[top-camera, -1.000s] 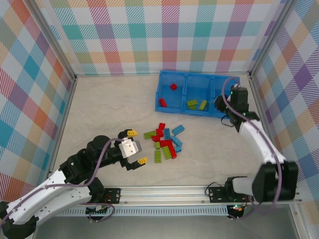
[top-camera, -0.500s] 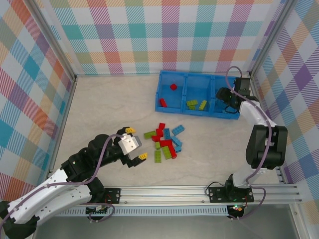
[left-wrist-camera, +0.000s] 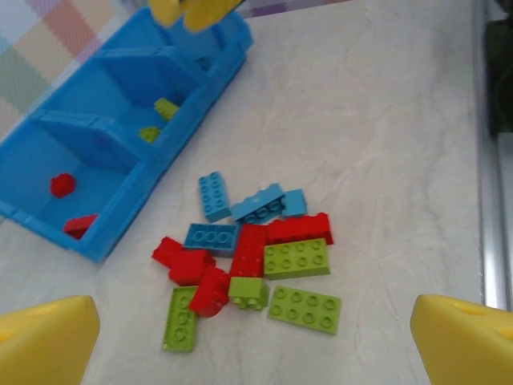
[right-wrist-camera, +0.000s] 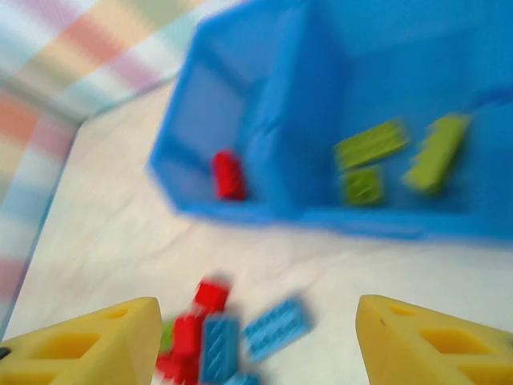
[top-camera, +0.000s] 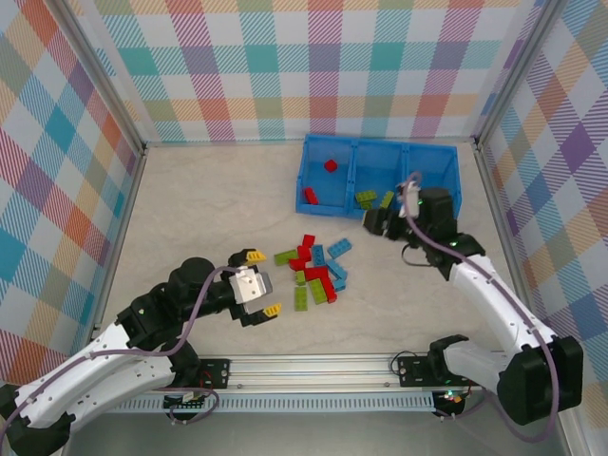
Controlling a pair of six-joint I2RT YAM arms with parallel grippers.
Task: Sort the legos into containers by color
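Plaid walls enclose a pale desk (top-camera: 190,209). Loose legos (top-camera: 313,271) lie heaped at its centre; a few sit in the blue containers (top-camera: 439,171) at the far right. Left fingers (top-camera: 252,255) are spread beside the heap. Right fingers (right-wrist-camera: 88,341) are spread, empty, near the containers.

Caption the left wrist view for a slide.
Open left gripper faces the loose legos; the containers hold red bricks and green bricks.
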